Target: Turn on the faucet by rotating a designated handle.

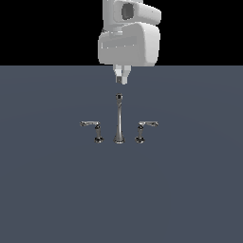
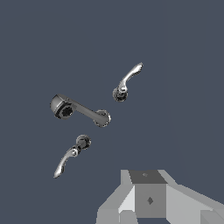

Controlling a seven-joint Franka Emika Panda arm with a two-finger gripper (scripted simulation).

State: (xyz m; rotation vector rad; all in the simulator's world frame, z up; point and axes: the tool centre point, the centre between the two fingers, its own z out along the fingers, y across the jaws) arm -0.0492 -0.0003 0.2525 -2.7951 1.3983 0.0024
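The chrome faucet's tall slim spout (image 1: 119, 121) stands upright in the middle of the exterior view. The designated handle (image 1: 144, 128) is on the exterior view's right of it, its thin arm pointing right. The twin handle (image 1: 93, 128) mirrors it on the exterior view's left. My gripper (image 1: 121, 78) hangs above the spout's dark tip, apart from it, fingers close together and holding nothing. In the wrist view the spout (image 2: 83, 111) lies between one lever handle (image 2: 127, 83) and the other lever handle (image 2: 70, 155). I cannot tell which is which. My gripper (image 2: 142, 199) is off to one side of them.
The faucet stands on a plain dark blue-grey floor (image 1: 57, 190) that stretches in all directions. The arm's white wrist housing (image 1: 128, 45) sits above the gripper against a black background. No other objects are in view.
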